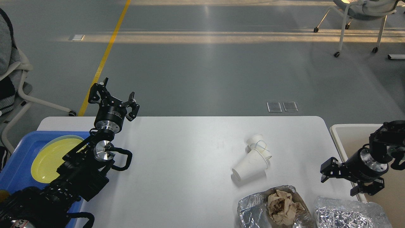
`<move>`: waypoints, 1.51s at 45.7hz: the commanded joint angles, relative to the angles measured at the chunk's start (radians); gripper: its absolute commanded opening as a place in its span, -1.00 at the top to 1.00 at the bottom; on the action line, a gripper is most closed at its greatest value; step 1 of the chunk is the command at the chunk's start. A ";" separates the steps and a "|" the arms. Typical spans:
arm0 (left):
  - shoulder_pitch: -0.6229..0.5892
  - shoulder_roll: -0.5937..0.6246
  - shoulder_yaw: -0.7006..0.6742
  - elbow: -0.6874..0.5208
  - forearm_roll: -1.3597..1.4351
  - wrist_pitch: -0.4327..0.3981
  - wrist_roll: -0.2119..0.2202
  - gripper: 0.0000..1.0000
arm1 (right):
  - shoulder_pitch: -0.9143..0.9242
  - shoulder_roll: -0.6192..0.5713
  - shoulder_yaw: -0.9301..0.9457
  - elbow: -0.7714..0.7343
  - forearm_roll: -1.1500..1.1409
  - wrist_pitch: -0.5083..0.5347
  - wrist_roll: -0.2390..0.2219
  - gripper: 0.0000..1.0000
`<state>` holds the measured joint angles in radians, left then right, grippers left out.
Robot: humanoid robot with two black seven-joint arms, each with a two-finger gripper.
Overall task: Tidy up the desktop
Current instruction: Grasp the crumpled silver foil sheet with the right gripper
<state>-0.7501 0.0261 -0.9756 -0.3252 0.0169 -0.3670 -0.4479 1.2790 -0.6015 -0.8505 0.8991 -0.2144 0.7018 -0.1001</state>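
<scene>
**Both grippers empty over a littered desktop**

Head view: the desktop (177,164) fills the lower frame, bearing cups (253,160) and foil (272,205). The left gripper (112,98) is spread at its far edge; the right gripper (340,179), fingers parted, hangs over the right edge.

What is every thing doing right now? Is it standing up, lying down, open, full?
Paper cups: tipped over, lying on the desktop.
Foil container: open, crumpled brown paper inside.
Second foil piece: crumpled, at the near edge.
Yellow plate: flat in the blue tray.
Bin: open-topped.
Left gripper: open, empty.
Right gripper: open, empty.
</scene>
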 commanded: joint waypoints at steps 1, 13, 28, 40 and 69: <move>0.000 0.000 0.000 0.000 0.000 0.000 0.000 -1.00 | -0.038 0.002 0.007 0.000 0.150 0.018 -0.004 -0.91; 0.001 0.000 0.000 0.000 0.000 -0.001 0.000 -1.00 | -0.148 0.009 0.021 -0.011 0.271 0.012 -0.004 -0.90; 0.001 0.000 0.000 0.000 0.000 0.000 0.000 -1.00 | -0.256 0.022 0.136 -0.167 0.323 0.010 -0.004 -0.72; 0.000 0.000 0.000 0.000 0.000 0.000 0.000 -1.00 | -0.277 0.040 0.133 -0.197 0.317 -0.004 -0.004 -0.29; 0.001 0.000 0.000 0.000 0.000 0.000 0.000 -1.00 | -0.270 0.075 0.119 -0.183 0.300 -0.065 -0.006 1.00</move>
<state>-0.7496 0.0261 -0.9756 -0.3252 0.0169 -0.3671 -0.4479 0.9891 -0.5219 -0.7268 0.7077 0.0861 0.6264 -0.1073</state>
